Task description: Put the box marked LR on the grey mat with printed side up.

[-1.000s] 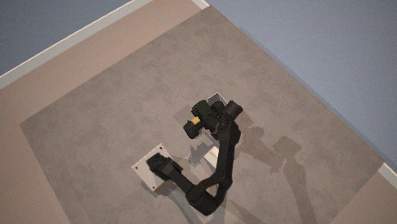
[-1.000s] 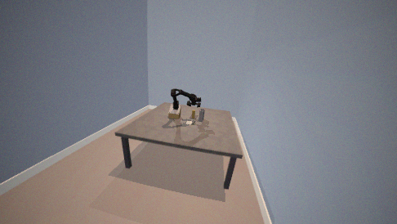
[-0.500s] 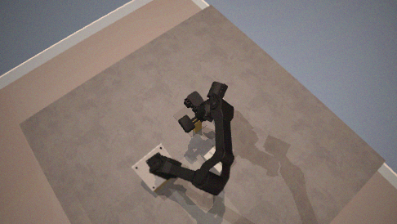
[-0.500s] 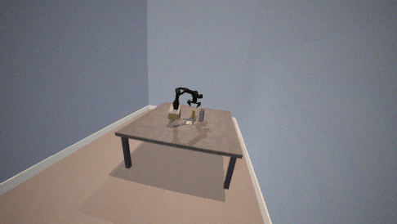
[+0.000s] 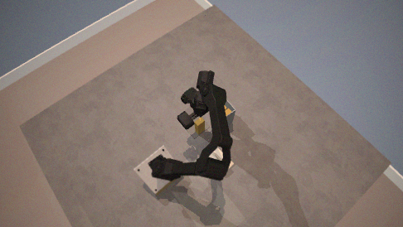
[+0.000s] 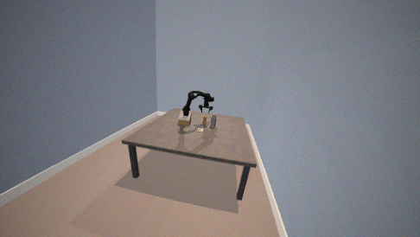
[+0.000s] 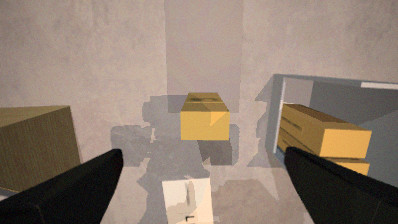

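Gripper (image 5: 190, 118) (image 6: 206, 110) (image 7: 204, 155) wide open, holding nothing. Relative to the bin (image 5: 232, 109) (image 6: 213, 122) (image 7: 276, 115): one yellow box (image 5: 200, 126) (image 6: 205, 121) (image 7: 205, 124) upright beside it on the mat (image 7: 204, 50), two inside. Can't read LR on any.

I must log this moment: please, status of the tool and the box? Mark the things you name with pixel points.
Tool (image 5: 191, 111) (image 6: 206, 110) (image 7: 204, 155) open, nothing held. Yellow box (image 5: 200, 127) (image 6: 205, 121) (image 7: 205, 125) standing outside the bin (image 5: 232, 108) (image 6: 213, 122) (image 7: 276, 115).

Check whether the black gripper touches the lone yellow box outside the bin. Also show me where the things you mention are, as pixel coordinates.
Apart: the wrist view shows bare tabletop between the yellow box (image 5: 200, 127) (image 6: 205, 121) (image 7: 205, 125) and both black fingers.
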